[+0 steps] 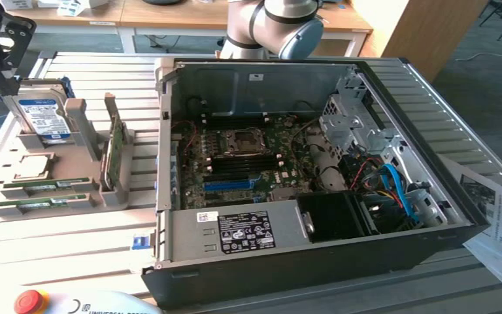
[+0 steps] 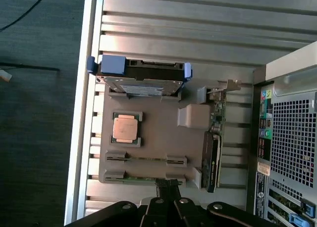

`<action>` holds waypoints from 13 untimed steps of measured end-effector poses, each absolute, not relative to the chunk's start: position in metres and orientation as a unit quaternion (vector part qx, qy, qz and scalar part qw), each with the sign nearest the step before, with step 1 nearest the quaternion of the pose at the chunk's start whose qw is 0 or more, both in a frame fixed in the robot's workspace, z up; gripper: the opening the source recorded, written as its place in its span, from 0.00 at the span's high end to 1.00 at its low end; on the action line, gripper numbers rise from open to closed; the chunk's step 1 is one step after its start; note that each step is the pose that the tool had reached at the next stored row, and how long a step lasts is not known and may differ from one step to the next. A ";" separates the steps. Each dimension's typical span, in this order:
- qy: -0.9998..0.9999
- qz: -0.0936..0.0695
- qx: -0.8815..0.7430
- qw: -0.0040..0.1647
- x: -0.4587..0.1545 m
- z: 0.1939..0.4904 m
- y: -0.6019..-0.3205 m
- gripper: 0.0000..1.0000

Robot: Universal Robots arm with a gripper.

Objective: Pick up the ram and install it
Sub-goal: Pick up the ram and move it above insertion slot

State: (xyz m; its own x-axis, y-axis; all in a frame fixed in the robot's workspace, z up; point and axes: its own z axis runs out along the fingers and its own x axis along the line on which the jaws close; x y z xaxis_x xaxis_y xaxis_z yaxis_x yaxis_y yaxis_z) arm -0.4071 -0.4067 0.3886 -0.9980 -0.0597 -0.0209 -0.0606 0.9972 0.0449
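Bright, soft room light; both views fairly sharp.
In the exterior view the pale desk slats look washed out at lower left, while the case interior lies in shade at lower right; the wrist view shows sheen on the slats and a dim floor.

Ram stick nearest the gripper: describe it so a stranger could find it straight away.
On the exterior view's left of the open computer case sits a grey parts tray. Two long thin green sticks sit in slots beside its square processor; the ram is the one farther from the processor.
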 end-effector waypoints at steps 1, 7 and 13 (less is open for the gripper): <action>0.999 0.023 -0.034 0.010 -0.407 0.389 -0.407 0.89; 0.998 0.023 -0.061 0.009 -0.407 0.389 -0.407 0.89; 0.996 0.023 -0.089 0.008 -0.407 0.389 -0.407 0.89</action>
State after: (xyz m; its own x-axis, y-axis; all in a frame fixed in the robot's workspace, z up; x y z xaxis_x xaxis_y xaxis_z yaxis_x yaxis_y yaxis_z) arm -0.4070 -0.4067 0.3886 -0.9839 -0.1777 -0.0210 -0.1785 0.9829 0.0449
